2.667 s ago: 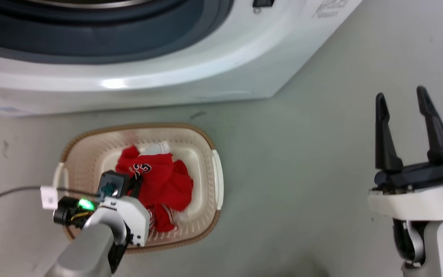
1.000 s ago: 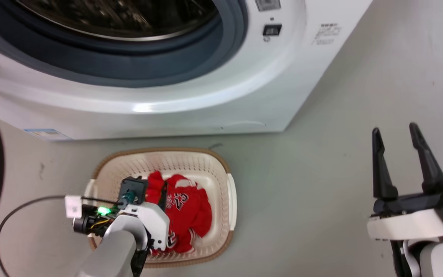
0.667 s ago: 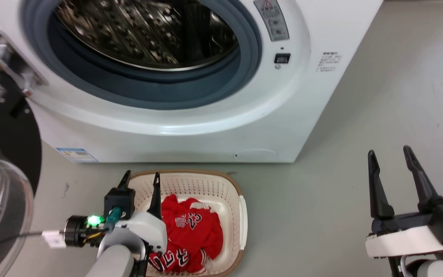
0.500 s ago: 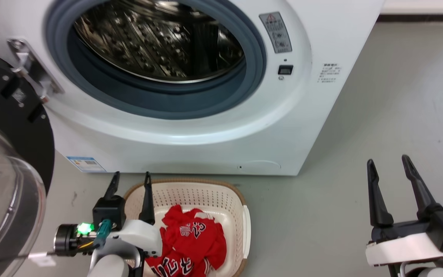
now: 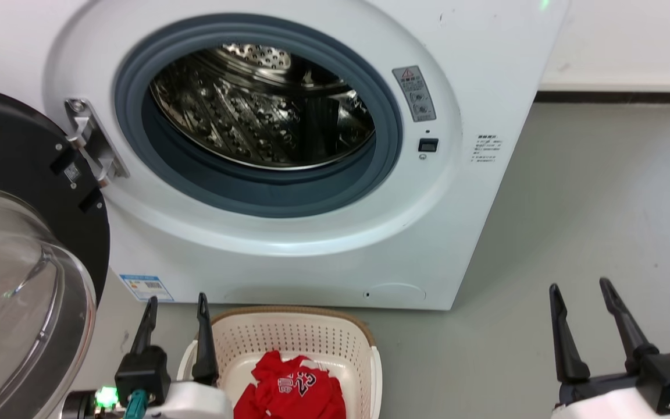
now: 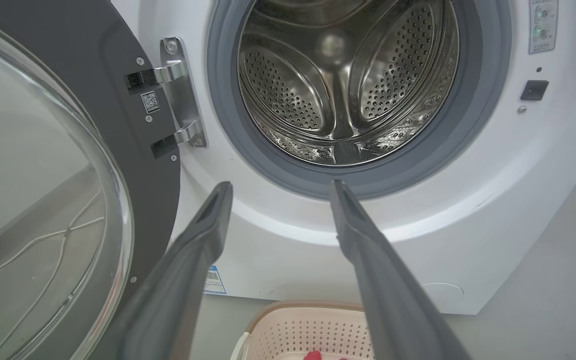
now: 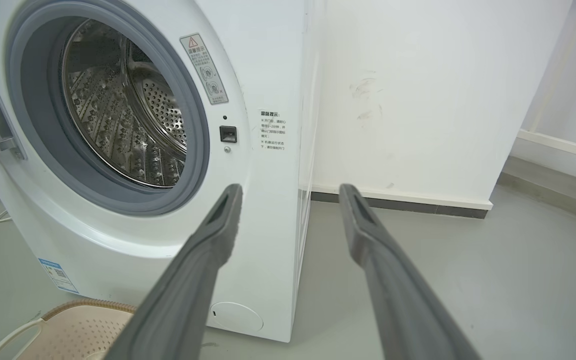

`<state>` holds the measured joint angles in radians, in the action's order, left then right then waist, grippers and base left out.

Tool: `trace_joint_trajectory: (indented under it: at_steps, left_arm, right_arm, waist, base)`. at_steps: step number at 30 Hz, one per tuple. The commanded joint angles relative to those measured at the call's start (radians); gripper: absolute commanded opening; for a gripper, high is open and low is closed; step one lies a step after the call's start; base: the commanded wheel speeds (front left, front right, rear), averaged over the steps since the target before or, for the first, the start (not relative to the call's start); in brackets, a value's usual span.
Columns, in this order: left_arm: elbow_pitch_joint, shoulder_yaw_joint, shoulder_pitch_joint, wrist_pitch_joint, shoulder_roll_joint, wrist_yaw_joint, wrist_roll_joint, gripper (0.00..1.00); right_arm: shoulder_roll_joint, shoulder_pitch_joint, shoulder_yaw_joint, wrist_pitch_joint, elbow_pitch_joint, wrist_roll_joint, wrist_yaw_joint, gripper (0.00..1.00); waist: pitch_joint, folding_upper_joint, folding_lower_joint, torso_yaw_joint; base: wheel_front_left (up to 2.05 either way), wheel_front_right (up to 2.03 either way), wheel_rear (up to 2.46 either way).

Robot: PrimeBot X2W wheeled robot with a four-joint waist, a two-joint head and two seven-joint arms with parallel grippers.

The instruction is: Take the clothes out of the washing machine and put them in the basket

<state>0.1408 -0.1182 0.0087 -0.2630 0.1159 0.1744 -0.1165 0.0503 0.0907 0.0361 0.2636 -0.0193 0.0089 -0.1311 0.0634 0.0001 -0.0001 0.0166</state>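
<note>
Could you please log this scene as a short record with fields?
washer: large white front-loading washing machine, port open
door: black-framed clear bubble door, swung open leftward
drum: perforated steel drum, bare where visible
basket: cream perforated plastic basket, on floor before washer
clothes: red lettered jerseys, in basket
left pincer: open, empty, beside basket
right pincer: open, empty, over floor

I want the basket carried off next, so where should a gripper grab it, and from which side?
Probably the white side handle on the right of the basket, coming down from above with the right gripper: it juts out sideways, and the clothes lie clear of it.
</note>
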Motion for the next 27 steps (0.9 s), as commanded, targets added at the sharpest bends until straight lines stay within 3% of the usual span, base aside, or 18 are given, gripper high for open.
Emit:
trace_joint_trajectory:
  at_steps: [1, 18, 19, 23, 27]
  left_arm:
    - [-0.009, 0.011, 0.026, -0.002, -0.006, -0.013, 0.012, 1.00]
    - [-0.032, 0.092, 0.100, -0.003, -0.044, -0.088, 0.056, 1.00]
    - [-0.031, 0.091, 0.090, 0.000, -0.040, -0.090, 0.056, 0.00]
    - [-0.001, 0.091, 0.094, 0.007, -0.040, -0.090, 0.053, 0.00]
    - [0.015, 0.105, 0.076, 0.032, -0.042, -0.101, -0.025, 0.00]
  right_arm:
    - [0.000, 0.022, -0.002, 0.002, 0.006, 0.001, 0.001, 1.00]
    - [0.000, 0.065, -0.009, 0.002, 0.016, 0.020, 0.001, 1.00]
    - [0.000, 0.054, -0.009, 0.000, 0.016, 0.017, 0.000, 0.00]
    - [-0.001, 0.058, -0.012, 0.000, 0.041, 0.020, 0.000, 0.00]
    - [0.003, 0.051, -0.015, -0.013, 0.048, 0.107, 0.000, 0.00]
  waist:
    - [-0.024, -0.0001, 0.0001, -0.003]
    - [-0.072, -0.0001, 0.0001, -0.017]
    - [-0.073, -0.0001, 0.0001, -0.017]
    - [-0.073, -0.0001, 0.0001, -0.018]
    - [-0.073, -0.0001, 0.0001, -0.018]
  base:
    - [0.00, 0.00, 0.00]
    - [0.00, 0.00, 0.00]
    - [0.00, 0.00, 0.00]
    - [0.00, 0.00, 0.00]
    - [0.00, 0.00, 0.00]
